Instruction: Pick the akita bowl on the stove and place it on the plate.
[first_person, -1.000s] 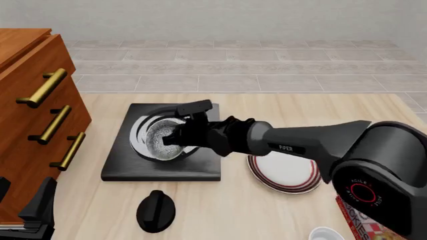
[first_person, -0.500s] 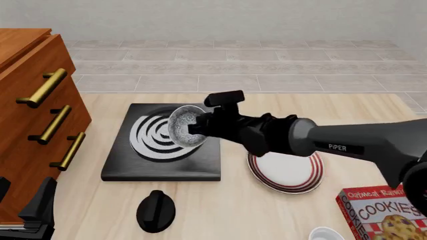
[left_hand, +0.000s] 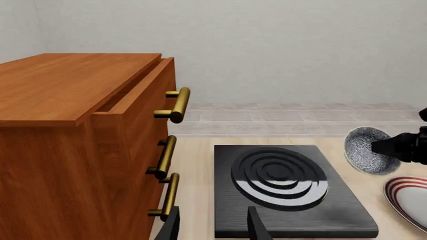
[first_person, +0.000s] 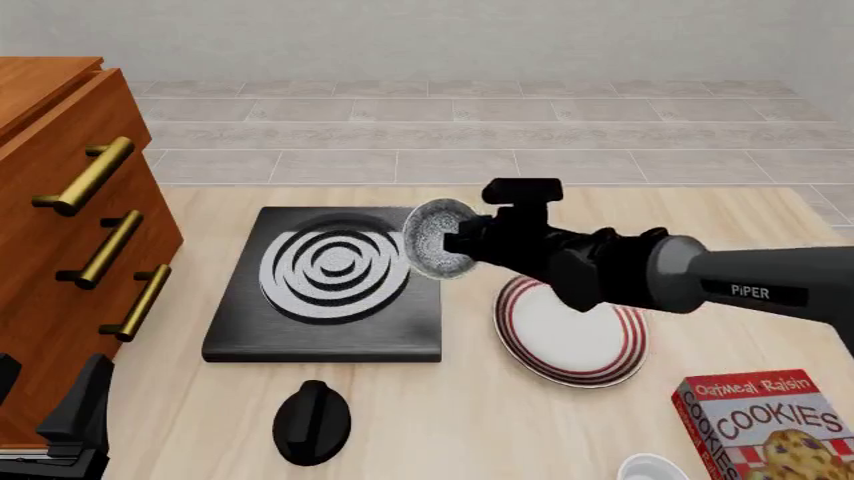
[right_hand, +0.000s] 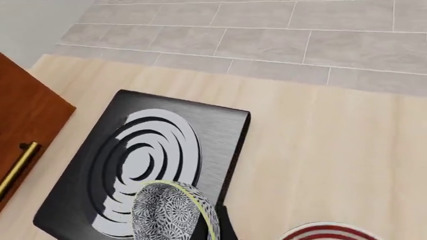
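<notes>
From the front we look down and forward over the table, with the stove (first_person: 327, 285) left of centre and the tiled floor and wall beyond it. Our left wrist view sits low and near the table, facing the stove (left_hand: 287, 192) from its near side, the dresser (left_hand: 80, 145) close beside it and the wall behind. Our right wrist view looks steeply down from close above, the stove (right_hand: 150, 155) filling much of it, with floor tiles past its far edge. All three views share the stove; the plate (first_person: 571, 335) beside it shows whole from the front and only as an edge (left_hand: 407, 197) (right_hand: 327, 232) in both wrist views.
</notes>
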